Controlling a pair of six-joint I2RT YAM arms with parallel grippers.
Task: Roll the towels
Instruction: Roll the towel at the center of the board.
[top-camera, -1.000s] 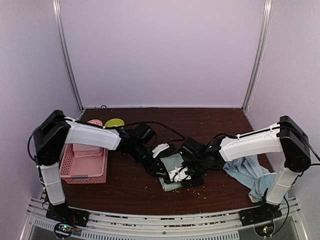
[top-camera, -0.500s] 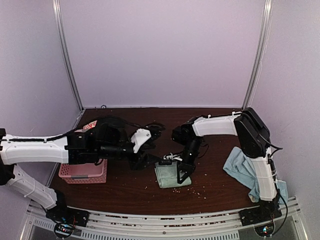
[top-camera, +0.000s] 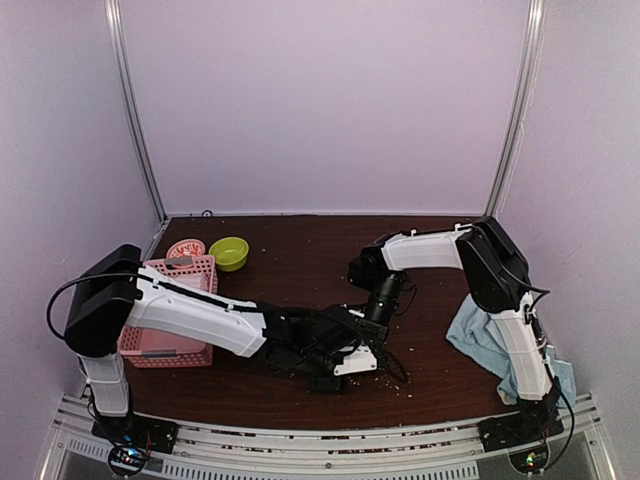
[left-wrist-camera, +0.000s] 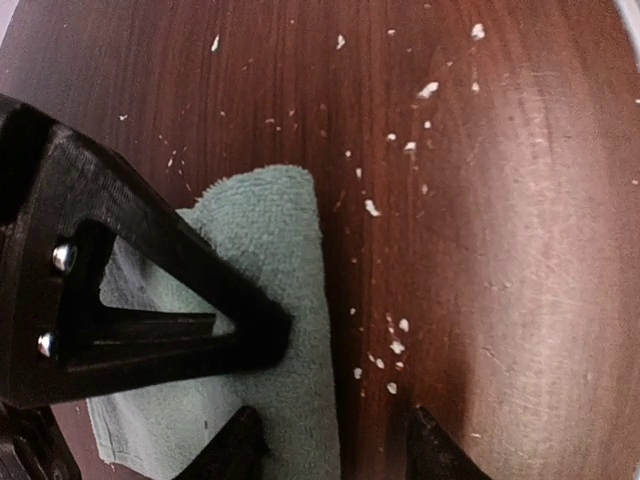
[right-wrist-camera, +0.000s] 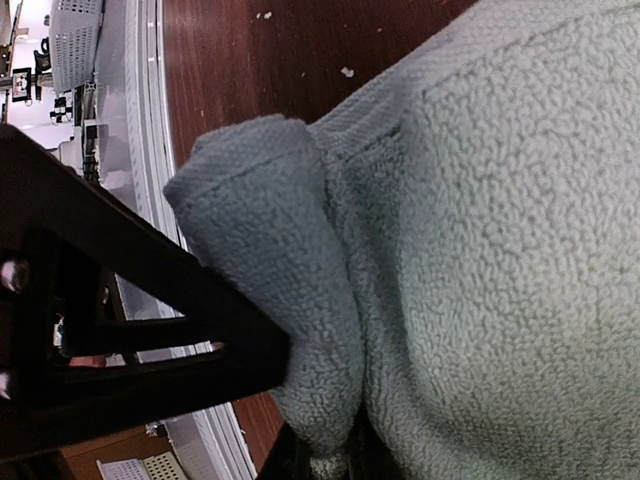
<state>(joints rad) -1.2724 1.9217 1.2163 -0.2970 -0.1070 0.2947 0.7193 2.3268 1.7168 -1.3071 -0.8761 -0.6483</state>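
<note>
The mint green towel (left-wrist-camera: 260, 260) lies flat on the dark wooden table. In the top view both arms cover it. My left gripper (left-wrist-camera: 335, 452) is open just above it, one fingertip over the cloth and the other over bare wood, with the towel's right edge between them. In the top view the left gripper (top-camera: 328, 372) is at the table's front middle. My right gripper (right-wrist-camera: 325, 462) is shut on a thick rolled fold of the mint green towel (right-wrist-camera: 290, 300). In the top view the right gripper (top-camera: 372, 325) points down beside the left one. A light blue towel (top-camera: 492, 345) lies crumpled at the right.
A pink latticed basket (top-camera: 190, 275) stands at the left under the left arm. A green bowl (top-camera: 229, 252) and a small pink round dish (top-camera: 185, 247) sit behind it. White crumbs (left-wrist-camera: 395, 345) dot the wood. The metal frame rail (top-camera: 320, 440) runs along the front edge.
My left arm has swung right and low over the mint green towel, which showed in the top view before and is now covered. My right gripper stays at the towel.
</note>
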